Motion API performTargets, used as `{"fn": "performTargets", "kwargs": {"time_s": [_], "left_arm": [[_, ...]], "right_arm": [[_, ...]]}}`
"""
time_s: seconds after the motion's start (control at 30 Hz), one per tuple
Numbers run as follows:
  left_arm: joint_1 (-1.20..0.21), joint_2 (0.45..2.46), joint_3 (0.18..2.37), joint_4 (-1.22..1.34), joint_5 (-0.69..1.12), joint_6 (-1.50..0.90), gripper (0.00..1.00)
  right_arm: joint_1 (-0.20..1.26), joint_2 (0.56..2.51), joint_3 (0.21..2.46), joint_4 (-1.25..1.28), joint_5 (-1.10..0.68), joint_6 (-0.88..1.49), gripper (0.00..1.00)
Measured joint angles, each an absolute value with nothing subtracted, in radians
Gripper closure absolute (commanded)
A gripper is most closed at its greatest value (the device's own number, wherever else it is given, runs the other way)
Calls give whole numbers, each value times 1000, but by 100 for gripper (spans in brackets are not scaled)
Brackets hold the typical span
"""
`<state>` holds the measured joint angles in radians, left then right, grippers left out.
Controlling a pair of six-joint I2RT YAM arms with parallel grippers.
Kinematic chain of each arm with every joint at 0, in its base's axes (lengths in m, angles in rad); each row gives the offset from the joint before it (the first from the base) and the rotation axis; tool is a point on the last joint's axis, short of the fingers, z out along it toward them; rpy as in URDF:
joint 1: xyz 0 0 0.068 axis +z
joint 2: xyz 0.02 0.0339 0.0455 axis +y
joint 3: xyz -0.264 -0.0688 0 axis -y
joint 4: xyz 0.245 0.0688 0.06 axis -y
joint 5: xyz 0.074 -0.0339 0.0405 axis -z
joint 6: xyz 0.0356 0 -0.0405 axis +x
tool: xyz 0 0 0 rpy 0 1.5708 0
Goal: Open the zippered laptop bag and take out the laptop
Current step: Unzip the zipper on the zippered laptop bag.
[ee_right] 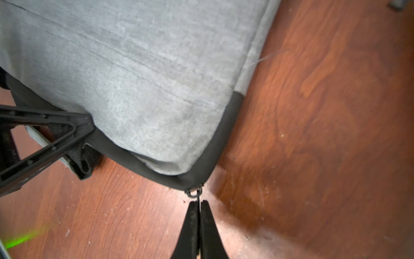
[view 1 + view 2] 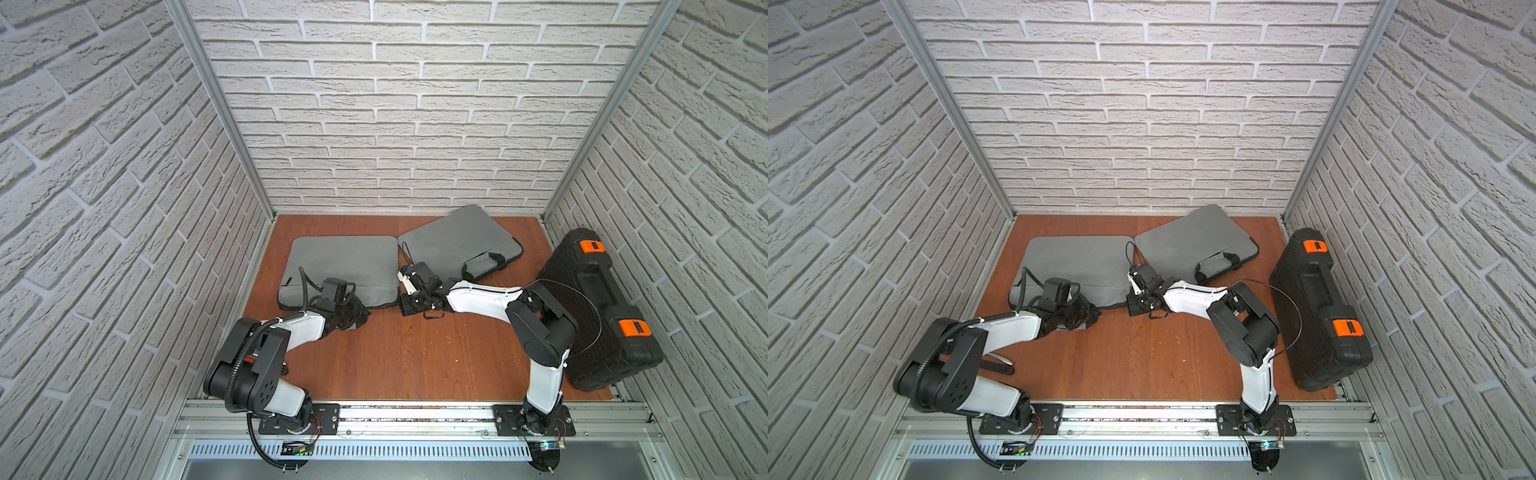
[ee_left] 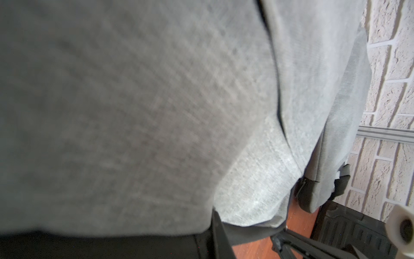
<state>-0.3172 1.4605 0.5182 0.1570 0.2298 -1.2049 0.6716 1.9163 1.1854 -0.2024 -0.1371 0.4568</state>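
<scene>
Step in hand: unzipping, at the very start by the look of it. The laptop bag (image 2: 340,266) lies flat on the counter (image 2: 436,353), zip shut as far as can be seen, laptop not in view, prob. inside. The right pincer (image 1: 198,205) sits just off the bag's near corner on the right arm's side, tips pressed together on the thin tab of the zip pull (image 1: 194,192), whose ring hangs right at that corner's black trim. The left pincer (image 2: 359,316) is at the bag's near edge, one finger touching the trim; its jaws are hidden by fabric, so whether it grips or only pins the bag can't be told. A second grey bag (image 2: 453,241) lies just beyond the laptop bag's far corner, a black case (image 2: 598,307) well off to the same side. Next move, as a judgement: drag the pull along the trim line, low and parallel to the edge, w/ the left side bracing the bag so it doesn't slide. Main risk: the thin tab slipping out at the corner bend.
</scene>
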Motion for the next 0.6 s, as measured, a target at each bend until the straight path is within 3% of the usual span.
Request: {"fn": "performTargets", "kwargs": {"time_s": [0.6], "left_arm": [[-250,1450,518,139,288,-1164,97]], "right_arm": [[649,1917,1203,-201,-211,381,94]]}}
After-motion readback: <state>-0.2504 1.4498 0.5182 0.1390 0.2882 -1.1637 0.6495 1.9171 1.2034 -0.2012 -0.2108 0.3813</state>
